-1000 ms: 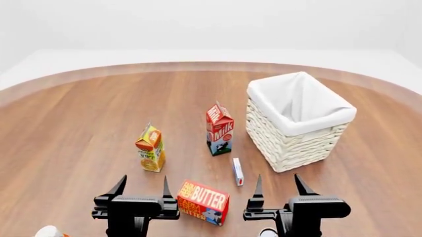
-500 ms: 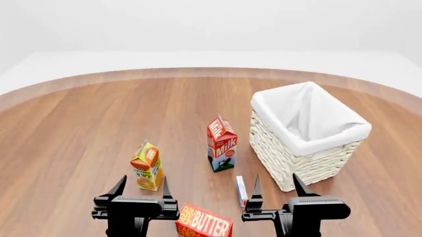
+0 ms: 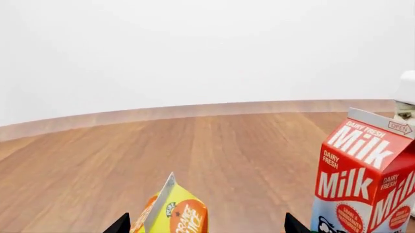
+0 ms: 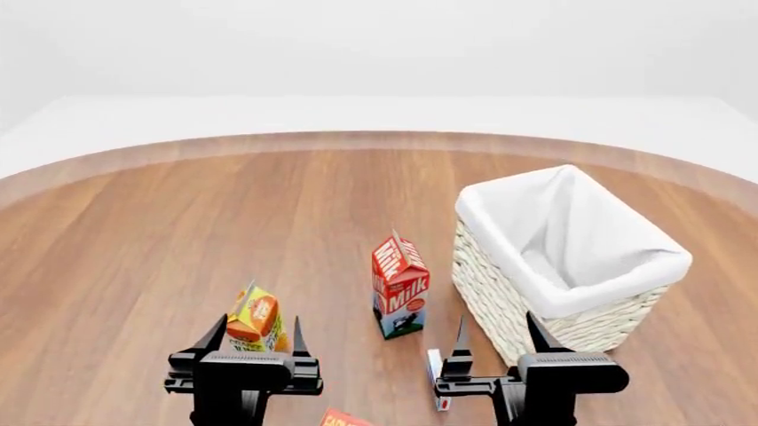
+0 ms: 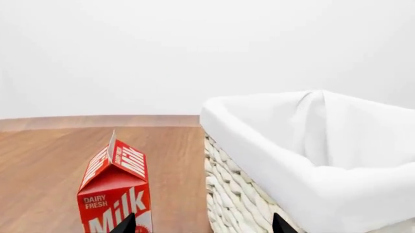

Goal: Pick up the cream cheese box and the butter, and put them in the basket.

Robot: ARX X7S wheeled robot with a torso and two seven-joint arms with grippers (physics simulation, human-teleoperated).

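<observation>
The white wicker basket (image 4: 556,293) with its cloth liner stands at the right of the wooden table; it also fills the right wrist view (image 5: 304,160). The small white cream cheese box (image 4: 436,368) lies flat in front of the basket, partly hidden behind my right gripper (image 4: 494,335). Only a red corner of the butter (image 4: 341,417) shows at the bottom edge, between the arms. My left gripper (image 4: 255,334) is open and empty, its fingertips either side of the orange juice carton. My right gripper is open and empty too.
A red milk carton (image 4: 399,286) stands upright left of the basket, seen also in the left wrist view (image 3: 366,179) and the right wrist view (image 5: 116,187). An orange juice carton (image 4: 256,318) stands near the left gripper and shows in the left wrist view (image 3: 172,211). The table's curved far edge (image 4: 379,140) lies beyond.
I have moved forward, toward the table: all objects slid down the frame, and the butter has nearly left the bottom edge. Both grippers stay open in the same place in the frame.
</observation>
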